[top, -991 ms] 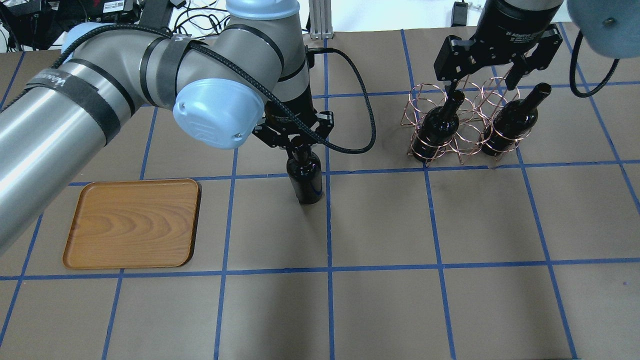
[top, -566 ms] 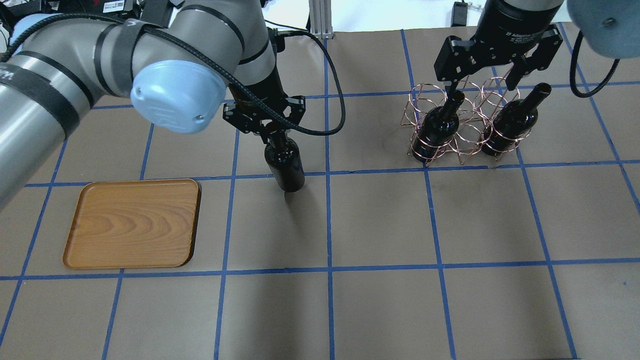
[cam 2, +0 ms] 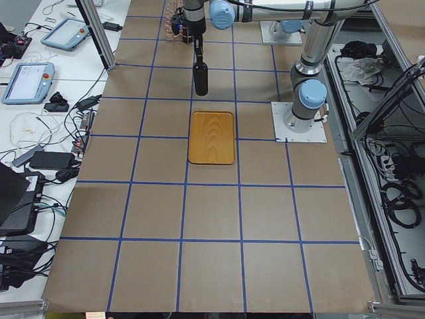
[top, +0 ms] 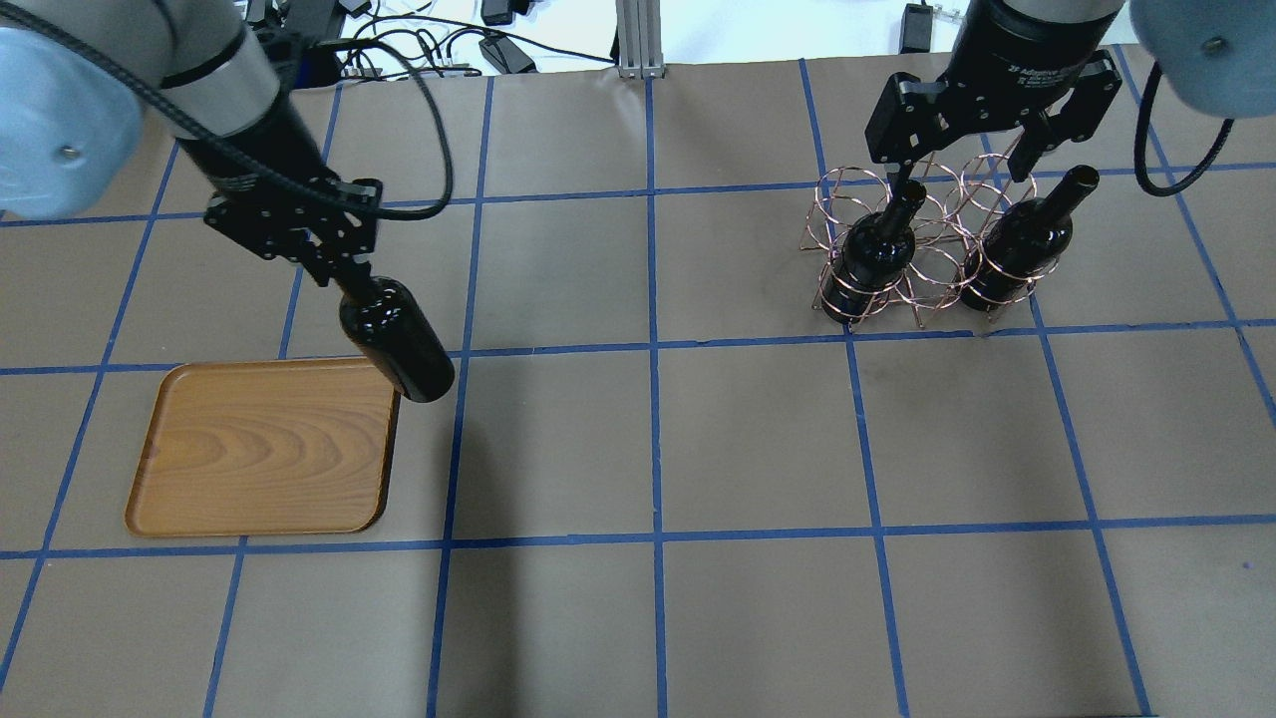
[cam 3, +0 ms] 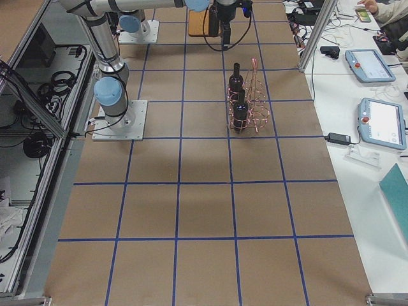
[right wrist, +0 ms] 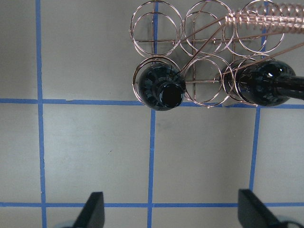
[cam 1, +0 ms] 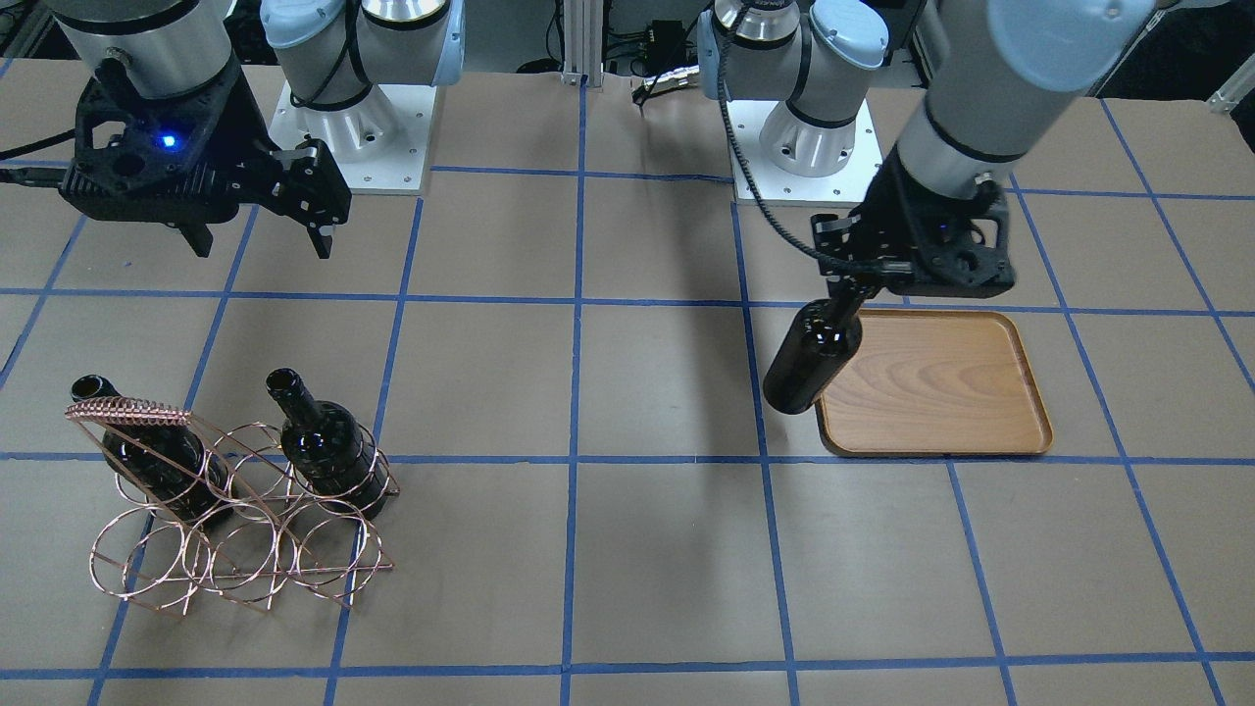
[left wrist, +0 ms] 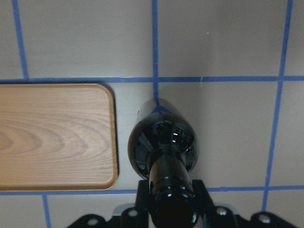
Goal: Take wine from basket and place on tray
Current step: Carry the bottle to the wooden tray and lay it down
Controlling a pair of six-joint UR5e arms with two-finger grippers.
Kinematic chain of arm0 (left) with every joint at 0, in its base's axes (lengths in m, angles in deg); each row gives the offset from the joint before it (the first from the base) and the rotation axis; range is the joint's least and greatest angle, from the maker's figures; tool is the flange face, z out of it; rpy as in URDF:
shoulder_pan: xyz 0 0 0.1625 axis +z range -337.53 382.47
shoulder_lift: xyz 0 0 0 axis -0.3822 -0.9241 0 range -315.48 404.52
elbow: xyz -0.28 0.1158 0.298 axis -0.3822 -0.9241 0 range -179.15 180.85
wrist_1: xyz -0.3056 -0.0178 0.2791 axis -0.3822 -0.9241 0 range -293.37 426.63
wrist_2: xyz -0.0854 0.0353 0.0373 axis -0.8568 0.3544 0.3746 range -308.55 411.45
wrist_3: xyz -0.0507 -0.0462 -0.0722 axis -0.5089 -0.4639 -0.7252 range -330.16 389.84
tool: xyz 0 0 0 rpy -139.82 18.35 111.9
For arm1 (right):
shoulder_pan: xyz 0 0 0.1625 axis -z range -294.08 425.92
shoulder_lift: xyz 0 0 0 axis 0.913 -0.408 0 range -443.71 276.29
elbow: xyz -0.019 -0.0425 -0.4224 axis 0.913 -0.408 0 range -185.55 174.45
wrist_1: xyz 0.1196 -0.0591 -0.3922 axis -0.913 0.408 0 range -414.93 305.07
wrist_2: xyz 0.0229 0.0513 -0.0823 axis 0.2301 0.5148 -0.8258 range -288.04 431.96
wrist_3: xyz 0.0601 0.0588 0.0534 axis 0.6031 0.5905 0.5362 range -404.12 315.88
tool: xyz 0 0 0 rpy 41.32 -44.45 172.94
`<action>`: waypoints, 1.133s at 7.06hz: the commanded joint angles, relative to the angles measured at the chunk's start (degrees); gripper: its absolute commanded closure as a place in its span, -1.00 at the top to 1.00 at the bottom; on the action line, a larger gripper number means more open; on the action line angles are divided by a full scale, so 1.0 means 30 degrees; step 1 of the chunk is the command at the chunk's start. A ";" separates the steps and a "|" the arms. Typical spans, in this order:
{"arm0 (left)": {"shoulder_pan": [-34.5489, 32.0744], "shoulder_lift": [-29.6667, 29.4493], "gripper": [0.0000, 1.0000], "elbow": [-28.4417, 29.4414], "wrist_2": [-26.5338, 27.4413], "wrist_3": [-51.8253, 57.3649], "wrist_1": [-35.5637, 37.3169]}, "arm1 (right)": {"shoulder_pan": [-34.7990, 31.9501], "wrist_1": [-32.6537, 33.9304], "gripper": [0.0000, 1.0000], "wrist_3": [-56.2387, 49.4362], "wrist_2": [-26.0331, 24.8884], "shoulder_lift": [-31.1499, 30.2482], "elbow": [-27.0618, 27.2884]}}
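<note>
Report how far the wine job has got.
Done: one wine bottle is out of the basket. In hand: the left pincer grips it by the neck, and it hangs just beside the tray, not over it in the wrist view. Left: set it down on the tray, which holds nothing yet. The other two bottles sit in the basket below the open right pincer.

Brown paper [top: 758, 439] is covering the desk [cam 1: 667, 588], and blue tape lines [top: 655, 449] are dividing it into a grid of squares. An aluminium post [top: 630, 40] is standing at one long edge. A white bench [cam 3: 338, 108] is running alongside, carrying teach pendants [cam 3: 366, 64] and loose leads. Coiled black cables [cam 2: 398, 193] are lying in the bay along the opposite side. Soft shadows are falling across the paper.
</note>
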 commanded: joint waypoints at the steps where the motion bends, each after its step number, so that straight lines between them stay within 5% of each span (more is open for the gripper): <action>1: 0.4562 0.1271 -0.81 -0.1632 -0.0002 0.4759 -0.0026 | -0.0001 -0.0010 1.00 -0.0006 -0.0006 0.0000 -0.0008; 3: 0.7878 0.1565 -0.82 -0.2568 0.0028 0.8339 -0.0025 | -0.0001 -0.0040 1.00 -0.0006 -0.0006 0.0000 0.0021; 4: 0.8327 0.1828 -0.84 -0.3039 0.1188 0.8528 0.0730 | 0.0028 -0.0069 1.00 -0.0035 -0.0006 0.0000 0.0021; 8: 0.8332 0.1860 -0.82 -0.3453 0.1112 0.8383 0.1264 | -0.0031 -0.0127 1.00 -0.0005 -0.0006 -0.0029 0.0021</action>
